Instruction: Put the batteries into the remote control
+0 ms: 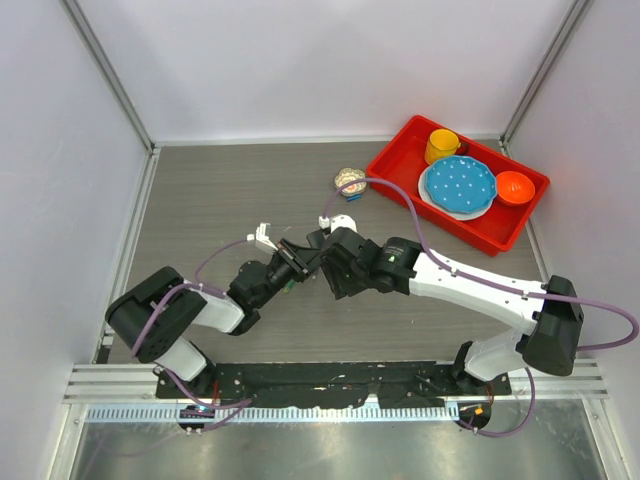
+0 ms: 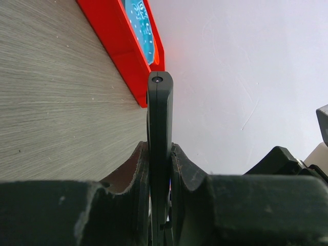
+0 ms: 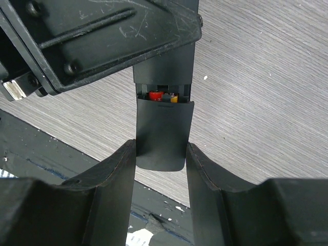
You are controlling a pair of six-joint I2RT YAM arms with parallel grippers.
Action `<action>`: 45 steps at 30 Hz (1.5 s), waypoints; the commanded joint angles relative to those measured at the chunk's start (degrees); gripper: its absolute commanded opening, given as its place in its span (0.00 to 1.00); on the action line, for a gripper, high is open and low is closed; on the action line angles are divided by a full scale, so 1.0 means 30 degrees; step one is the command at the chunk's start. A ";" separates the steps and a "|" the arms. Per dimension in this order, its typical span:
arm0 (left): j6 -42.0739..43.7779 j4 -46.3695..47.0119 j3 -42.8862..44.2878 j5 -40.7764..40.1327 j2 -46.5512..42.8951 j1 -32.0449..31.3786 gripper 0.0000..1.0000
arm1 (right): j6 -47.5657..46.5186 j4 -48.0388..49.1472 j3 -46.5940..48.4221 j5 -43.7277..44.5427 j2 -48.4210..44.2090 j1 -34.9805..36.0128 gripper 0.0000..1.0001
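A grey wood-grain table [image 1: 200, 190] fills the floor of a white-walled enclosure [image 1: 300, 60] with metal posts in the far corners. Two arms are bolted at the near edge: the left arm [image 1: 180, 315] and the right arm [image 1: 480, 285] reach inward and meet near the middle of the table. One red tray [image 1: 522, 212] lies slantwise in the far right corner, holding one blue dotted plate [image 1: 458, 185], one yellow cup [image 1: 441, 146] and one orange bowl [image 1: 514, 186]. The left gripper [image 2: 160, 154] is clamped on the one remote control [image 2: 160, 113], held edge-on above the table, its free end toward the right arm. The right gripper [image 3: 160, 154] has its fingers pressed on either side of the battery cover [image 3: 163, 133], which is slid partly off the remote. In the gap two batteries show side by side, one red [image 3: 155, 95], one orange [image 3: 173, 98]. One small round patterned object [image 1: 349, 181] sits just beside the tray's left corner, and one small blue piece [image 1: 262, 236] lies beside it.
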 commanded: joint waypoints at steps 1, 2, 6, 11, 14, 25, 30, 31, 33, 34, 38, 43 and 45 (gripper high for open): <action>-0.0124 0.4968 -0.0039 -0.0530 -0.0703 -0.0160 0.00 | 0.0297 0.0641 0.0170 0.0291 0.0022 0.0118 0.22; -0.0124 0.4968 -0.0039 -0.0530 -0.0733 -0.0189 0.00 | 0.0296 0.0670 0.0141 0.0320 0.0022 0.0147 0.22; -0.0124 0.4968 -0.0039 -0.0530 -0.0821 -0.0219 0.00 | 0.0355 0.0729 0.0024 0.0321 0.0080 0.0118 0.22; -0.0182 0.4968 -0.0039 -0.0530 -0.0938 -0.0277 0.00 | 0.0384 0.0729 -0.0123 0.0467 0.0080 0.0118 0.22; -0.0183 0.4968 -0.0039 -0.0530 -0.1055 -0.0306 0.00 | 0.0384 0.0729 -0.0269 0.0525 0.0080 0.0118 0.22; -0.0358 0.4968 -0.0097 -0.0296 -0.1260 -0.0307 0.00 | 0.0384 0.0758 -0.0680 0.0468 -0.0125 0.0118 0.22; -0.0446 0.4968 -0.0039 -0.0179 -0.1202 -0.0306 0.00 | 0.0326 0.0846 -0.0650 0.0263 -0.0154 0.0147 0.22; -0.0475 0.4968 -0.0039 -0.0179 -0.1173 -0.0307 0.00 | 0.0268 0.0846 -0.0592 0.0262 -0.0154 0.0118 0.22; -0.0476 0.4968 0.0049 -0.0179 -0.1114 -0.0278 0.00 | 0.0267 0.0817 -0.0534 0.0175 -0.0154 0.0118 0.22; -0.0476 0.4968 0.0049 -0.0179 -0.1085 -0.0306 0.00 | 0.0209 0.0846 -0.0533 0.0203 -0.0154 0.0118 0.22; -0.0505 0.4968 -0.0009 0.0348 -0.1084 -0.0307 0.00 | 0.0179 0.0846 -0.0475 0.0174 -0.0096 0.0118 0.23; -0.0505 0.4968 -0.0039 0.0407 -0.0997 -0.0307 0.00 | 0.0179 0.0846 -0.0299 0.0145 -0.0066 0.0089 0.26; -0.0505 0.4968 -0.0039 0.0436 -0.0997 -0.0336 0.00 | 0.0179 0.0817 -0.0241 0.0203 -0.0066 0.0118 0.26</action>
